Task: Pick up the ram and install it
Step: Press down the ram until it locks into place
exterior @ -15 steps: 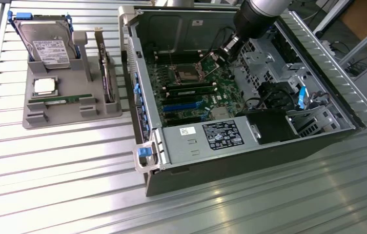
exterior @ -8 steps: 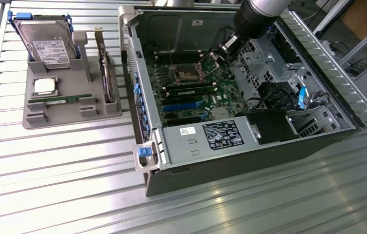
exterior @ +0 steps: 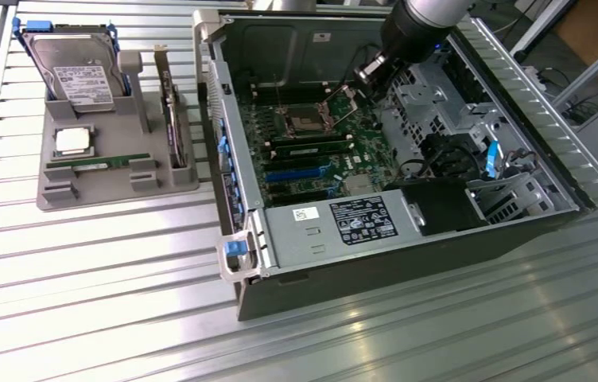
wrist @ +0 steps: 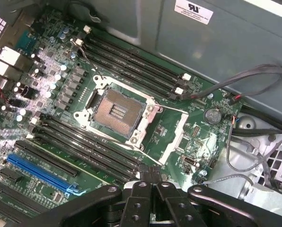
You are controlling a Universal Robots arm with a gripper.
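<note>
The ram (exterior: 99,163) lay flat in a slot of the grey holder tray (exterior: 118,195), outside the open computer case (exterior: 384,263), presented for pickup; its long axis ran across the exterior view, left to right. The gripper (wrist: 149,178) hung over the motherboard (wrist: 179,127) beside the empty processor socket (wrist: 118,111), jaws closed, holding nothing.

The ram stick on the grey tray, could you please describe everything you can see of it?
The ram is a long, thin green circuit-board strip with a whitish label near its middle. It lies flat and level in a slot of the grey holder tray, outside the open computer case, on the exterior view's left. It sits just below the square silver processor chip, held between the tray's raised grey blocks. The gripper is away from it, shut, above the motherboard.
</note>
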